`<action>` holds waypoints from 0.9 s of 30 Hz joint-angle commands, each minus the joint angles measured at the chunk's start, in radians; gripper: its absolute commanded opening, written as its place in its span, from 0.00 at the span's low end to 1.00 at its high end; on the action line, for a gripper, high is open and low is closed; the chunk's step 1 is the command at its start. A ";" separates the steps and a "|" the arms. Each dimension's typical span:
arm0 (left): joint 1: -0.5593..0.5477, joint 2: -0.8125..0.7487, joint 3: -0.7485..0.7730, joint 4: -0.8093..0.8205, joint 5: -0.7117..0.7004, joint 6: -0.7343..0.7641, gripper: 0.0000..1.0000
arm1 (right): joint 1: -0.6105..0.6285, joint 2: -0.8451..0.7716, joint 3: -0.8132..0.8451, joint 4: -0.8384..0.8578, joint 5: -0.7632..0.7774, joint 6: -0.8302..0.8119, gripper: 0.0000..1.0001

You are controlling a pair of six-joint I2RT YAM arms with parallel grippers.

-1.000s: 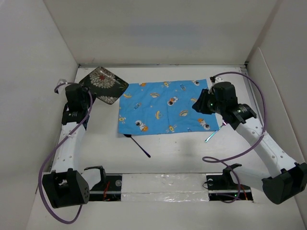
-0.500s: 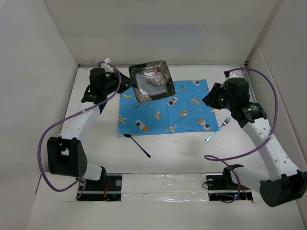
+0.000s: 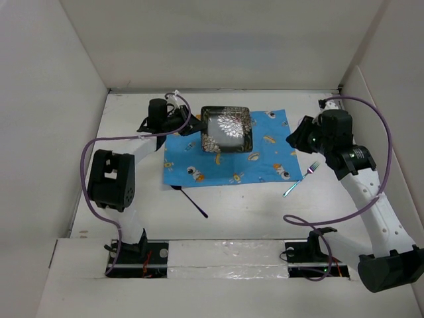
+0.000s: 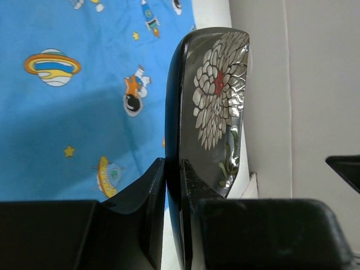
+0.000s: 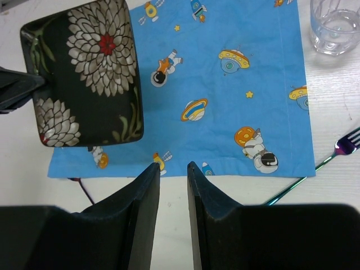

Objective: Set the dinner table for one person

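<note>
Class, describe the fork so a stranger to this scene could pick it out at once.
On the white dinner table lies a blue cloth printed with spacemen. Just off the cloth's near right corner, a slim fork lies slanted. Its shiny purple-green metal and tines set it apart from the dark utensil at the near left corner.

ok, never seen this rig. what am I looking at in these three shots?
Two robot arms bolted at the near edge of a white table. The overhead picture comes from a fixed camera above them; the other two come from a camera on each wrist, with its own hand in view. The left hand grips a dark flowered plate by its rim, over a blue cartoon cloth. The right hand is empty and slightly open. Loose on the table: a fork, a thin dark utensil and a glass.
</note>
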 commanded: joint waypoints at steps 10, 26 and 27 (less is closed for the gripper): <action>-0.012 0.059 -0.014 0.373 0.063 -0.128 0.00 | -0.007 -0.039 0.000 -0.016 -0.020 0.009 0.32; -0.012 0.192 0.029 0.276 0.077 -0.037 0.00 | -0.007 -0.059 -0.028 -0.019 -0.017 0.024 0.33; -0.012 0.198 0.032 0.276 0.079 -0.037 0.00 | -0.007 -0.059 -0.029 -0.021 -0.016 0.027 0.33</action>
